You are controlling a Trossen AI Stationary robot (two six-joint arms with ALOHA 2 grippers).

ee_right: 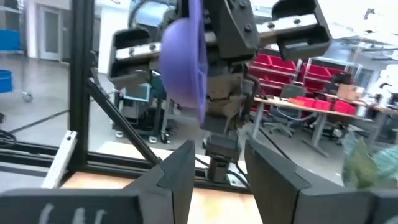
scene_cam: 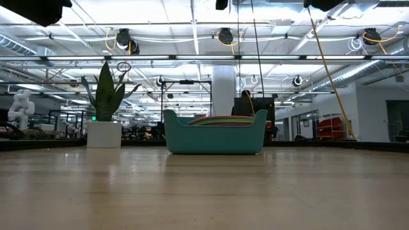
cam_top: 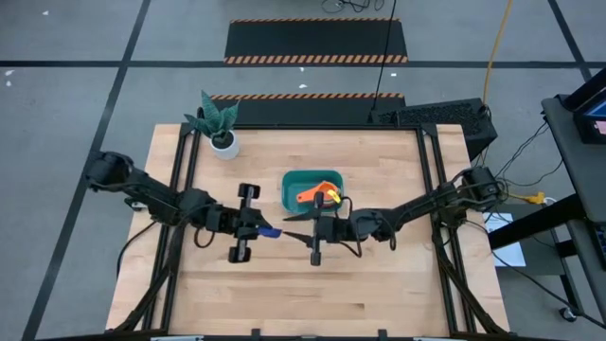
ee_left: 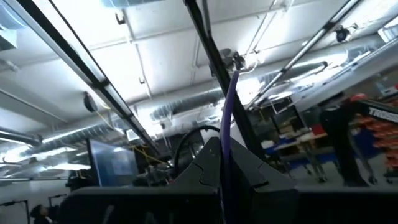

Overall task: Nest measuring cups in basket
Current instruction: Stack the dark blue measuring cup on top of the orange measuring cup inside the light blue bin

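Observation:
The teal basket stands on the table behind its middle, with orange and yellow measuring cups in it; striped cup rims show above its wall. In front of the basket, my left gripper is shut on a dark blue measuring cup, well above the table. My right gripper faces it from the right, open, with nothing between its fingers. Both are above what the low view shows. My left gripper pinches a thin flat part of the dark blue cup between its two fingers; this part shows edge-on and runs out past the fingertips. The fingers come from the table's left, slanting upward. The cup's bowl bulges to one side, clear of the table.
A white pot with a green plant stands at the table's far left. Dark frame rails run along both sides of the wooden top.

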